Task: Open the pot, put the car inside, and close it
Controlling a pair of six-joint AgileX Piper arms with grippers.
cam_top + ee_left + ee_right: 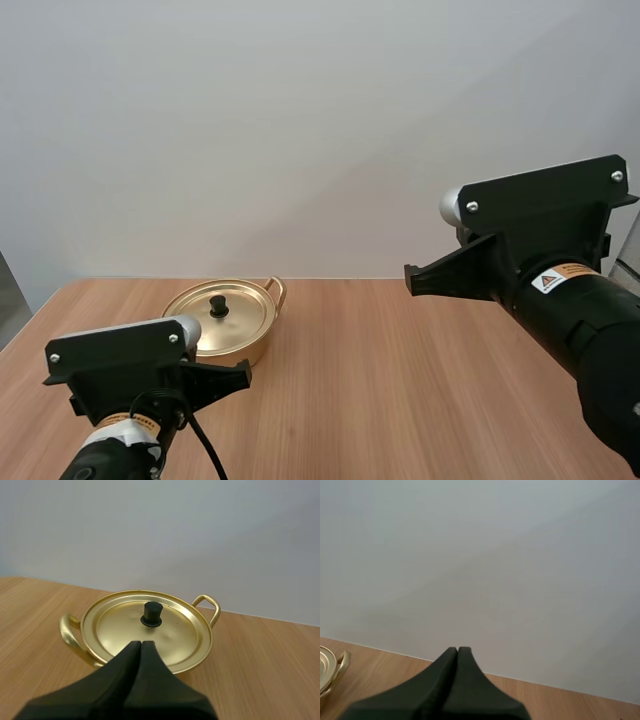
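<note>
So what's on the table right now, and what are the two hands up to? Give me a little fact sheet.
pot: gold-coloured, two loop handles, standing on the wooden table, on the robot's left side
lid: on the pot, black knob at its middle
left hand: shut on nothing, low, just short of the pot, aimed at the knob
right hand: shut on nothing, raised over the table, away from the pot
stage: pot opened and closed again

This looks like a robotics lab set up for a trial; a black left arm point(120, 375) and a right arm point(560, 290) reach in over the near edge of a pale wooden table point(400, 380); the right one carries a warning label point(560, 277); the table's far edge meets a plain grey-white wall point(300, 120); one lidded gold pot point(262, 340) stands toward the far left corner
</note>
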